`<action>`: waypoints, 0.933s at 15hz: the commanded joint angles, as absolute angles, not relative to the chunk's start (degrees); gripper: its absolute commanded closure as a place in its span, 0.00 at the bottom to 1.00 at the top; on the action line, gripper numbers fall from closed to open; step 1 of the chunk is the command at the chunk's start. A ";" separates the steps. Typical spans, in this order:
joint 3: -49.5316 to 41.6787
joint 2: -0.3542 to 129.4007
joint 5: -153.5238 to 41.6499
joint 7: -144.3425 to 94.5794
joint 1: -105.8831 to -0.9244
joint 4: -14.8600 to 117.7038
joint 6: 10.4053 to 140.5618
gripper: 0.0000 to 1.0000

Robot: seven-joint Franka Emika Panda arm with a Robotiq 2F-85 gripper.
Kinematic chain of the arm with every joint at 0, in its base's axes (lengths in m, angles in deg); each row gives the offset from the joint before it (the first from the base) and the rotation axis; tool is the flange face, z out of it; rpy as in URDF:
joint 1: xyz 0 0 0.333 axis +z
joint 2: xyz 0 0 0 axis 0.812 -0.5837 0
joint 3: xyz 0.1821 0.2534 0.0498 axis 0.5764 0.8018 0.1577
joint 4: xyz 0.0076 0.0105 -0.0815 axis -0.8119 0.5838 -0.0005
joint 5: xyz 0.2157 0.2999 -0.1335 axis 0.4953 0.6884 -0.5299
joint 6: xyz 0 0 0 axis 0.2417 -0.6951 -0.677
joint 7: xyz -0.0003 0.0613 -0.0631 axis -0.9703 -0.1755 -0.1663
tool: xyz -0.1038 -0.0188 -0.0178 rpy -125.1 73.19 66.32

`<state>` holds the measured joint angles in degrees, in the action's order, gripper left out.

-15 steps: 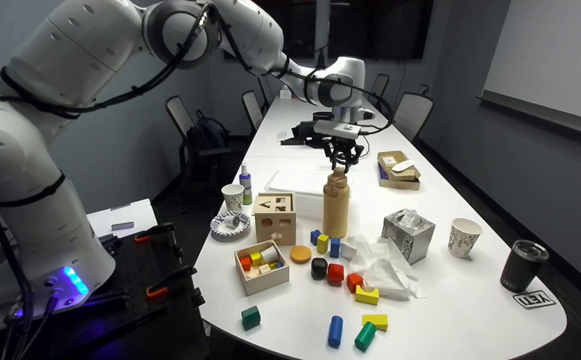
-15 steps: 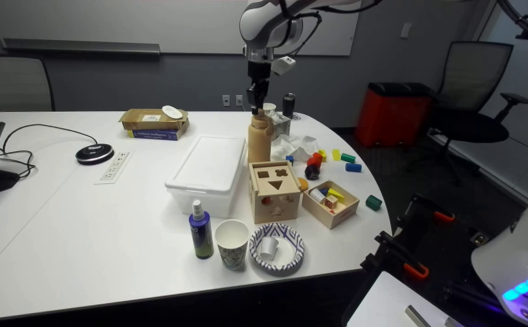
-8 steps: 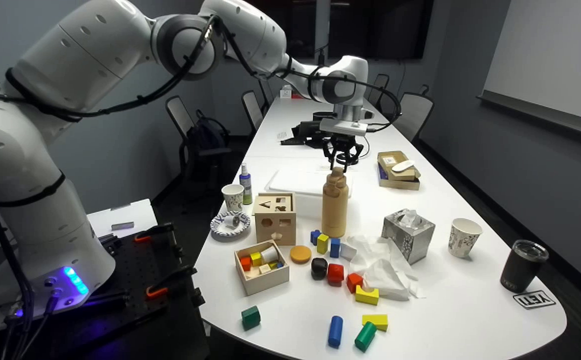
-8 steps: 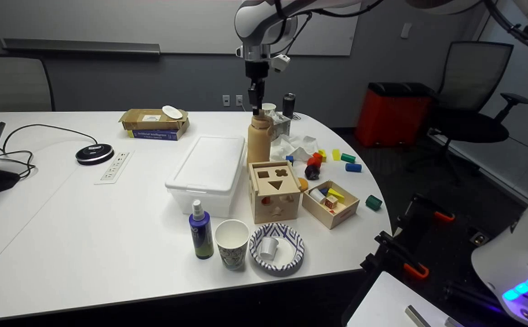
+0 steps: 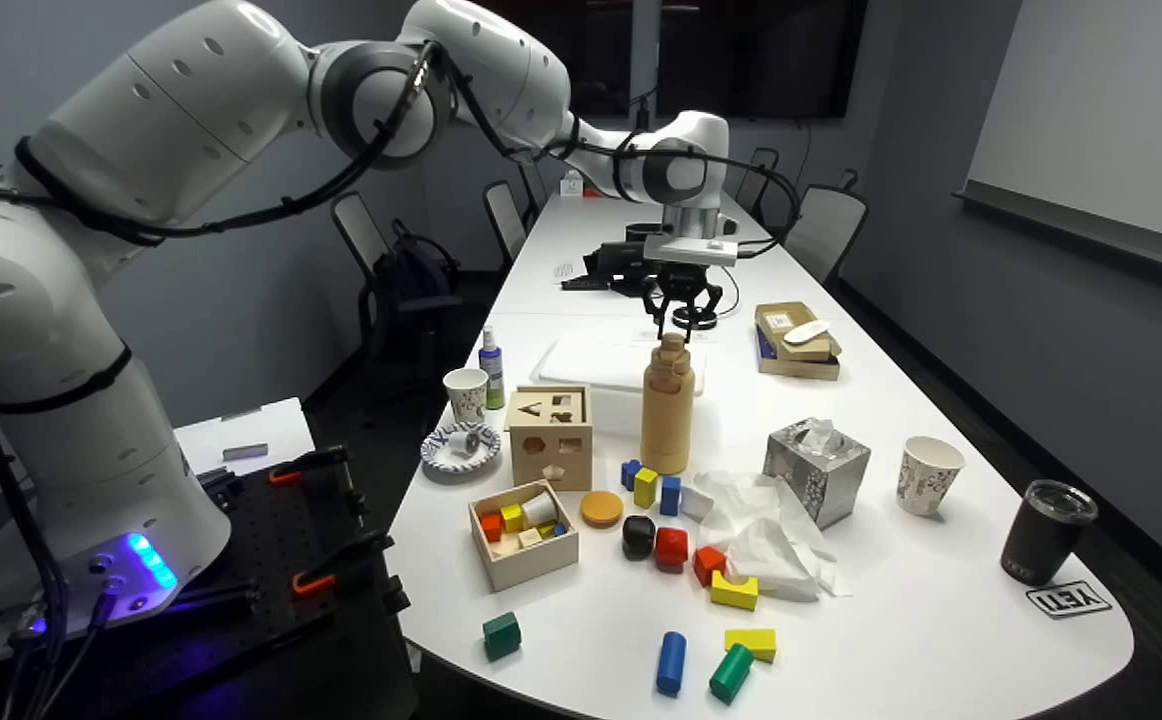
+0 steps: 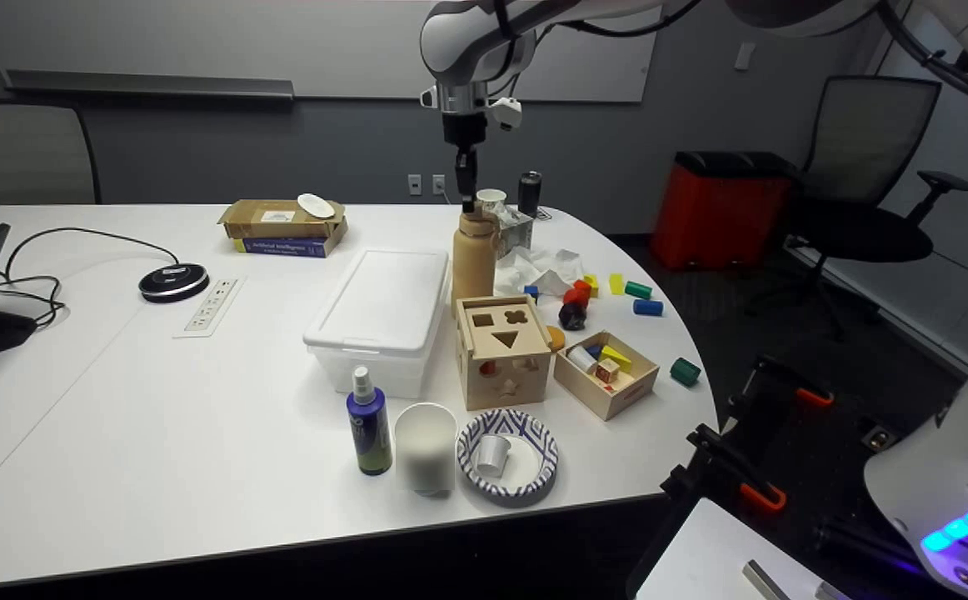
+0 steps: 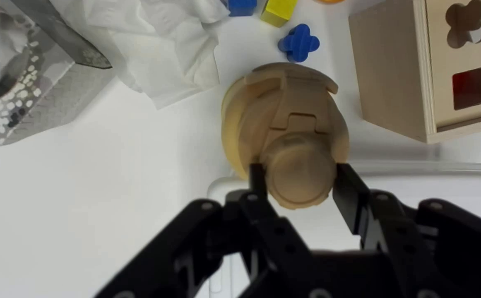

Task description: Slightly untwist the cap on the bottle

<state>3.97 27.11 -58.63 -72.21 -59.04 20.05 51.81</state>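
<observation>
The tall tan bottle [image 5: 666, 425] stands upright on the white table, and it shows in both exterior views [image 6: 473, 262]. Its small round tan cap [image 7: 301, 178] is at the top, above a wider lid with a carry loop [image 7: 302, 93]. My gripper [image 7: 299, 170] points down from above, with one black fingertip against each side of the cap; it is shut on the cap. The gripper [image 5: 674, 333] also shows over the bottle in both exterior views [image 6: 468, 204]. The far side of the bottle's body is hidden in the wrist view.
A wooden shape box [image 5: 551, 440] and a lidded plastic bin [image 6: 384, 304] stand close to the bottle. Small blocks [image 5: 646, 488], crumpled tissue [image 5: 771, 540] and a silver tissue box [image 5: 816, 475] lie around its other side. A black tumbler [image 5: 1046, 530] stands farther off.
My wrist has turned a little about the upright axis, and the gripper looks more upright. The bottle has shifted slightly left with the gripper in both exterior views. The fingers stay at the cap.
</observation>
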 commanded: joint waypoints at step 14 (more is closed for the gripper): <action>2.60 37.18 -57.81 -58.45 -57.56 21.29 56.22 0.00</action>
<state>3.84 31.46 -58.59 -65.89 -57.97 15.77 53.43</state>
